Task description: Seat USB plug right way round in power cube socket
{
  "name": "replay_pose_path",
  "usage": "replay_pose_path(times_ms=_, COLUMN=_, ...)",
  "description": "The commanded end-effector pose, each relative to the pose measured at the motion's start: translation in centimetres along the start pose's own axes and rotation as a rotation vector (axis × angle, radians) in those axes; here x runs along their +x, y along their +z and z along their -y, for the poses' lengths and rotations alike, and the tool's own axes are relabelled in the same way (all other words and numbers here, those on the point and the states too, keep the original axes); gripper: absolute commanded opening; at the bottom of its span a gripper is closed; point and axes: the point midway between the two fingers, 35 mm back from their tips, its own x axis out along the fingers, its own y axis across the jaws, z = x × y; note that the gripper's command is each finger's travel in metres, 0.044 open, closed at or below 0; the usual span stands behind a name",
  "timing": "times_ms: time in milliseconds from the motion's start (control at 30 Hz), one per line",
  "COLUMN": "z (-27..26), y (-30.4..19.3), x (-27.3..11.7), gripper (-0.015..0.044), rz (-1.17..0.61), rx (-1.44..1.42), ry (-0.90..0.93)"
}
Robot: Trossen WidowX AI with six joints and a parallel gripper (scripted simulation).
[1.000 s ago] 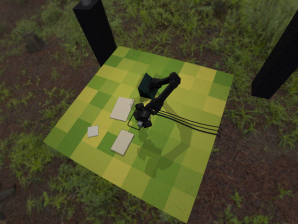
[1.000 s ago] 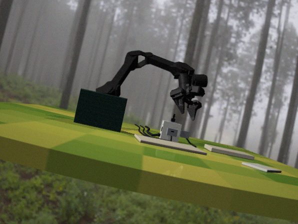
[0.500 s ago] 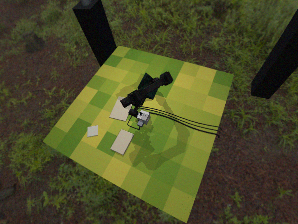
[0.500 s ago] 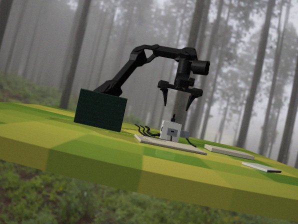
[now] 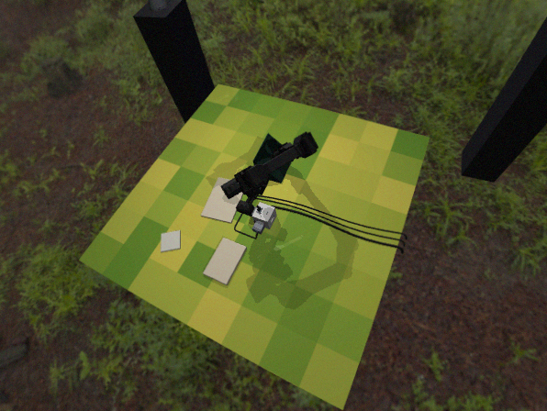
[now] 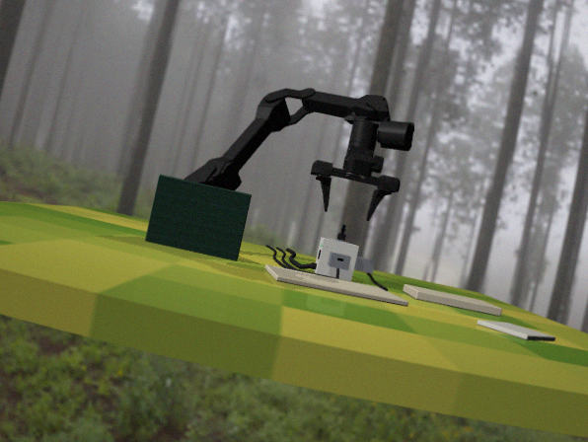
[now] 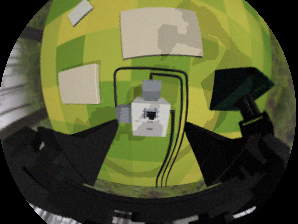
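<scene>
The white power cube [image 5: 268,220] [image 6: 328,248] [image 7: 160,128] stands upright on the table. The black USB plug [image 6: 342,232] [image 7: 151,115] stands upright in its top socket, with much of its body above the top face. Which way round it sits is too small to tell. My gripper [image 6: 347,215] [image 7: 151,124] is open and empty, pointing down above the cube. In the exterior view its fingertips are a little higher than the plug; in the wrist view the plug lies between the two fingers. In the top view the arm hides most of the gripper.
Grey adapters [image 5: 258,227] [image 6: 365,264] [image 7: 151,89] stick out from two cube sides. Black cables [image 5: 340,217] loop around the cube and run to the table edge. Beige slabs [image 5: 225,261] [image 6: 335,287] [image 7: 80,85], a small white tile [image 5: 171,241] and the dark green base block [image 6: 197,217] are nearby.
</scene>
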Motion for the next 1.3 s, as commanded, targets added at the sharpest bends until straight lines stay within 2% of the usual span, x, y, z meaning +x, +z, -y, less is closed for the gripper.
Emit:
replay_pose_path(times_ms=0, z=0.1, y=0.0, x=0.5, gripper=0.0440, rz=-0.008, rx=0.006, ry=-0.002)
replay_pose_path(times_ms=833, z=0.1, y=-0.1, x=2.6, gripper=0.0440, rz=-0.009, rx=0.006, ry=-0.002)
replay_pose_path(times_ms=1267, z=0.0, y=0.0, x=2.5, gripper=0.0099, rz=-0.003, rx=0.003, ry=-0.004)
